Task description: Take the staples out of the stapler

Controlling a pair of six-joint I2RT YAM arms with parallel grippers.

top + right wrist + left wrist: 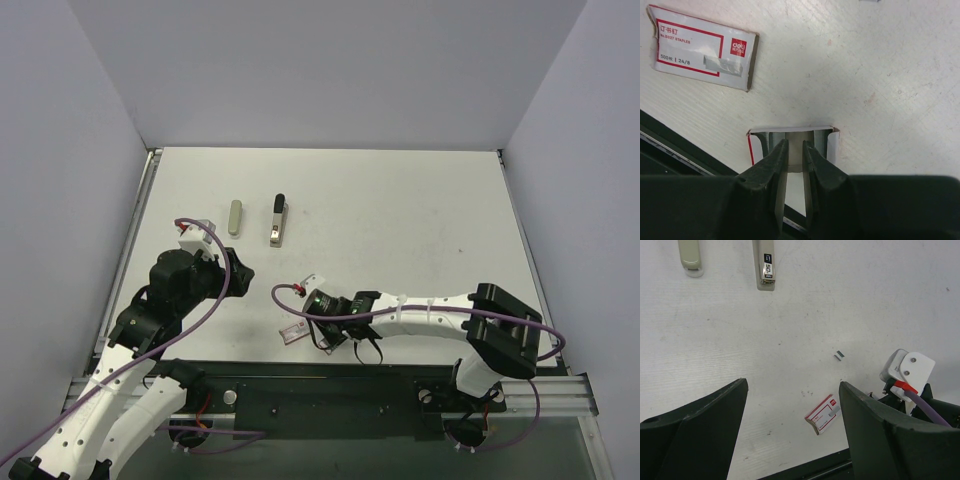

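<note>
The stapler (277, 220) lies at the back middle-left of the table, black end away from me; its front end, labelled "50", shows in the left wrist view (764, 267). A short strip of staples (839, 355) lies loose on the table. My left gripper (222, 268) is open and empty (792, 385), well short of the stapler. My right gripper (335, 335) hovers at the near edge over an open staple-box tray (756, 142). Its fingertips (781, 147) stand a narrow gap apart (794, 146); I cannot tell if they hold anything.
A beige bar (235, 217) lies left of the stapler (690, 257). A red-and-white staple box (293, 332) lies near the front edge (822, 414) (705, 47). The black base rail (330, 385) runs just in front of it.
</note>
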